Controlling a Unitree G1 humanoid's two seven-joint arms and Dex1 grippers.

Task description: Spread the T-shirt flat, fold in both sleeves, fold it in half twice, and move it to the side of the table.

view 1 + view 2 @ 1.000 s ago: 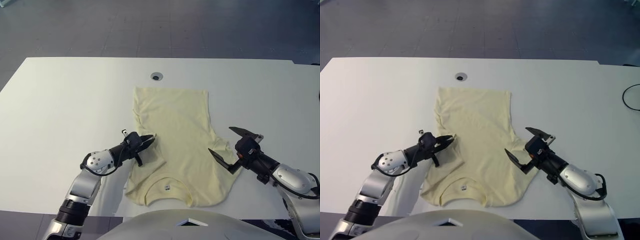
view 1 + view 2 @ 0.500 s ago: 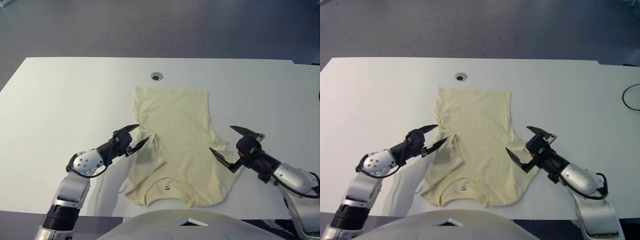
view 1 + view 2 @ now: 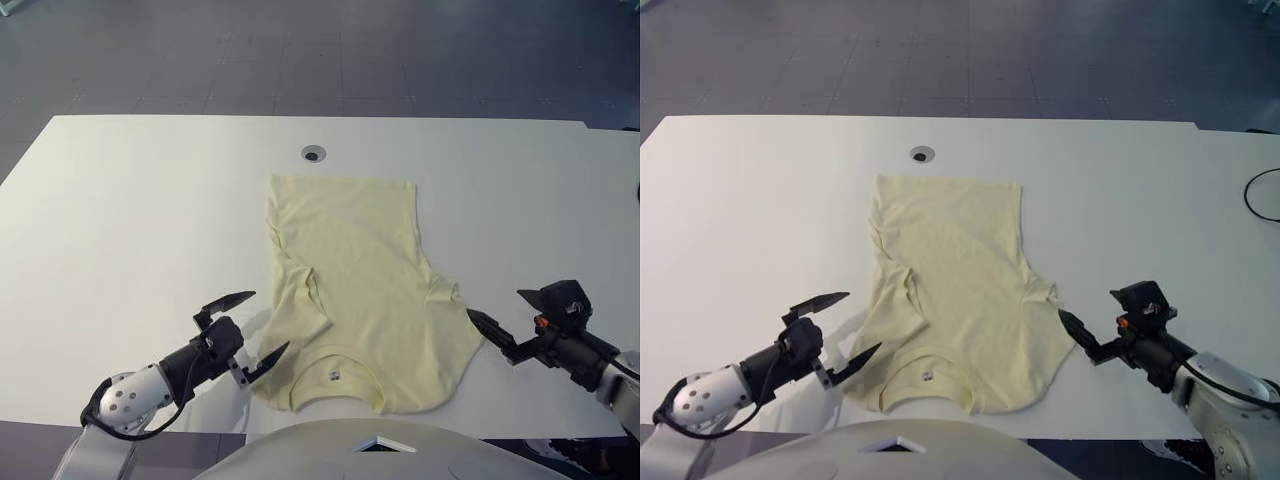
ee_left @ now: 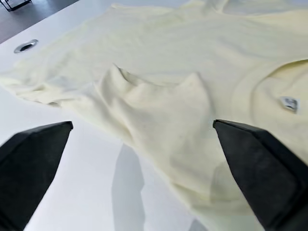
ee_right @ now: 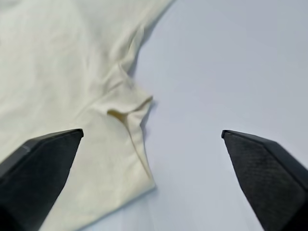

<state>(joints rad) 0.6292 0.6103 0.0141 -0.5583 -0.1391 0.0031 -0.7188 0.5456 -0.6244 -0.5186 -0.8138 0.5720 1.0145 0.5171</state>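
A pale yellow T-shirt [image 3: 350,250] lies flat on the white table [image 3: 130,220], collar nearest me and hem toward the far edge. Its left sleeve [image 3: 303,300] is folded in over the body. The right sleeve [image 3: 441,295] sticks out to the right, with a small crease at its edge. My left gripper [image 3: 270,319] hovers open at the shirt's near left edge, holding nothing; in the left wrist view the gripper [image 4: 143,123] faces the folded sleeve [image 4: 159,101]. My right gripper [image 3: 495,303] stands open just off the shirt's right edge, beside the right sleeve [image 5: 130,108].
A round metal grommet [image 3: 314,153] sits in the table beyond the shirt's hem. A dark cable [image 3: 1255,190] loops at the table's far right edge. Bare tabletop stretches on both sides of the shirt.
My left gripper let go of the left sleeve, opened and drew back toward me. My right gripper, still open, pulled away to the right, off the shirt.
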